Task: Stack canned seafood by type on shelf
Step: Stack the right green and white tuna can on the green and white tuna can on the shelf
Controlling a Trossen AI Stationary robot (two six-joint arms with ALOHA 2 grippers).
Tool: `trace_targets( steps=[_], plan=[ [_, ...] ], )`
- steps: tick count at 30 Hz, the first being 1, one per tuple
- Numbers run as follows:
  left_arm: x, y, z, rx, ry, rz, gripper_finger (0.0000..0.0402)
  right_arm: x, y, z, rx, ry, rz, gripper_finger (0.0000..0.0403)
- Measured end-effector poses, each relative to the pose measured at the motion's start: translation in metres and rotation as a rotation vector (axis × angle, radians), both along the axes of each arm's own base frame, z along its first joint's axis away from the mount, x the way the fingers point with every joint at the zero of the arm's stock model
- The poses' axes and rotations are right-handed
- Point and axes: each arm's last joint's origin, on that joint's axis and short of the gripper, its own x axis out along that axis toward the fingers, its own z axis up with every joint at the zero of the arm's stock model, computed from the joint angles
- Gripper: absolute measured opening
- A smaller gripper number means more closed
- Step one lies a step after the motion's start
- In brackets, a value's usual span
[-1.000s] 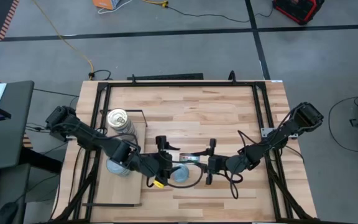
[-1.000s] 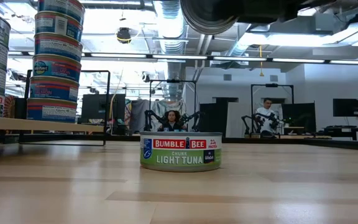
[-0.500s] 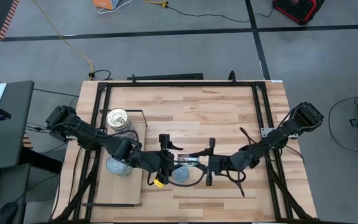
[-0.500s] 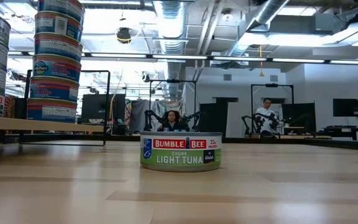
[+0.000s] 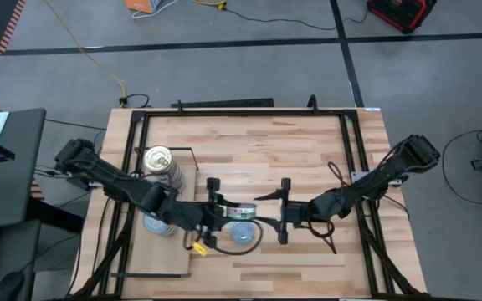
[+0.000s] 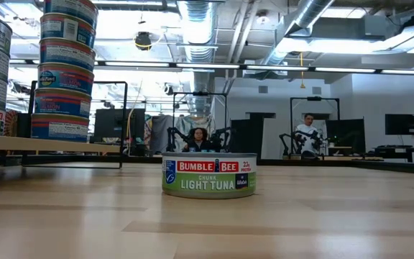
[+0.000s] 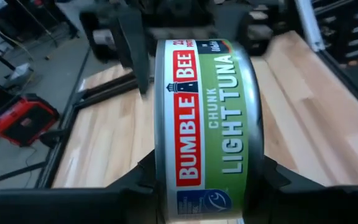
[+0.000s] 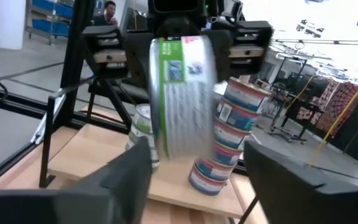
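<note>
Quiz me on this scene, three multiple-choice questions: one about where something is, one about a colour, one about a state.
1. Where does the loose tuna tin in the low view stand?
A. On the shelf
B. On the tabletop
C. On top of a stack

2. What is the main label colour of the held tin, which sits on edge between the arms?
A. Green
B. Blue
C. Yellow

3. How do the fingers of the right gripper stand?
A. Clamped on the tin
B. Out of every view
C. Spread, clear of the tin

Answers:
1. B, the tin sits alone on bare wood, away from the stacks.
2. A, the left wrist view shows a green band with white lettering and a red brand banner.
3. C, the right wrist view shows gaps on both sides of the tin, while the left gripper presses its sides.
</note>
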Motion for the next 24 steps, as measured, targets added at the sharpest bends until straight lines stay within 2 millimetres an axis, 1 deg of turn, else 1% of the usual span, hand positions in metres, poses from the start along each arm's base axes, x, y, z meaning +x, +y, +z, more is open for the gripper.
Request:
trace_targets(
  steps=[4,7,11,14,17,19,22,24],
  plan=[
    [-0.035,-0.001,0.016,-0.050,0.054,-0.080,0.0123,-0.017,-0.004,0.017,-0.015,0.032,0.015,0.0326],
    [-0.067,-0.002,0.021,-0.042,0.156,-0.182,0.0123,-0.028,-0.009,0.026,0.014,0.054,0.002,0.0346],
    [-0.109,-0.001,0.027,0.000,0.257,-0.267,0.0123,-0.039,-0.017,0.030,0.040,0.117,-0.051,0.0350],
    [-0.136,0.003,0.035,0.063,0.252,-0.309,0.0123,-0.046,-0.022,0.033,0.037,0.135,-0.101,0.0343],
    [-0.157,0.007,0.039,0.165,0.260,-0.384,0.0124,-0.053,-0.023,0.041,0.065,0.102,-0.101,0.0333],
    [-0.168,0.007,0.038,0.218,0.272,-0.417,0.0128,-0.057,-0.024,0.047,0.102,0.072,-0.095,0.0328],
    [-0.179,0.006,0.032,0.306,0.330,-0.429,0.0128,-0.060,-0.026,0.051,0.172,0.046,-0.090,0.0324],
    [-0.183,0.004,0.025,0.369,0.375,-0.412,0.0127,-0.060,-0.027,0.051,0.220,0.039,-0.088,0.0323]
  ],
)
